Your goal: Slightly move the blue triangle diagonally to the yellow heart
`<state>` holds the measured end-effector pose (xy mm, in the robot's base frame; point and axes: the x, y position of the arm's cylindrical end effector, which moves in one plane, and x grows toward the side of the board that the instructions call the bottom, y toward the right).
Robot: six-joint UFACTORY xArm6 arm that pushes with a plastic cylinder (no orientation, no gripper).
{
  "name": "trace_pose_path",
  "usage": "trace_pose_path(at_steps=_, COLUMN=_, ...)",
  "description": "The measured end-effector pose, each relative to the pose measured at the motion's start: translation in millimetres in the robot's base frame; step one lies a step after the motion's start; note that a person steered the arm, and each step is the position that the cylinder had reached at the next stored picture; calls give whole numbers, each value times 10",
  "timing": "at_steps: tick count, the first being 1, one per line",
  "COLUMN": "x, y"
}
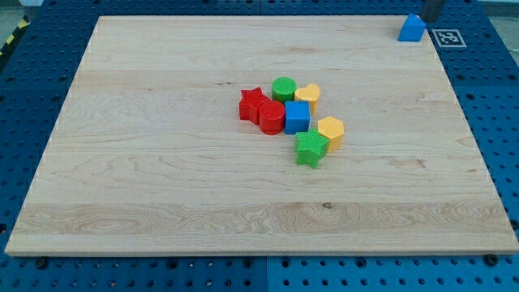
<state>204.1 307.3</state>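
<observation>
The blue triangle (pixel 412 28) sits at the board's top right corner. The yellow heart (pixel 307 94) lies in a cluster near the board's middle, far down-left of the triangle. A dark rod shows at the view's top edge, just up-right of the blue triangle, and my tip (pixel 427 20) is close behind the triangle's upper right side. I cannot tell whether it touches the block.
The cluster holds a red star (pixel 253 103), a red cylinder (pixel 272 118), a green cylinder (pixel 284 88), a blue cube (pixel 297 117), a yellow hexagon (pixel 331 131) and a green star (pixel 310 148). A fiducial tag (pixel 448 37) lies beside the wooden board (pixel 162 162).
</observation>
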Motion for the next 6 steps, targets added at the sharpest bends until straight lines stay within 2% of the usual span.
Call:
trace_pose_path(at_steps=3, x=12, y=-280)
trace_pose_path(at_steps=6, x=340, y=-340)
